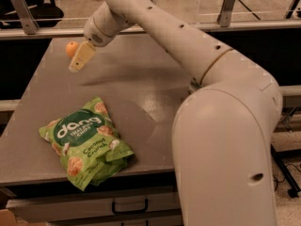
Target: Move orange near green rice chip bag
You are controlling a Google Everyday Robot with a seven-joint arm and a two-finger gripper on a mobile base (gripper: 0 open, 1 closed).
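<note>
The orange sits near the far left corner of the grey table. The gripper hangs just right of and in front of the orange, its pale fingers pointing down-left, partly covering the fruit's right side. The green rice chip bag, marked "dang", lies flat near the table's front left edge, well in front of the orange and the gripper.
My own white arm fills the right half of the view and hides the right part of the table, so the soda can is out of sight. A metal rail runs behind the table. Drawers sit under the front edge.
</note>
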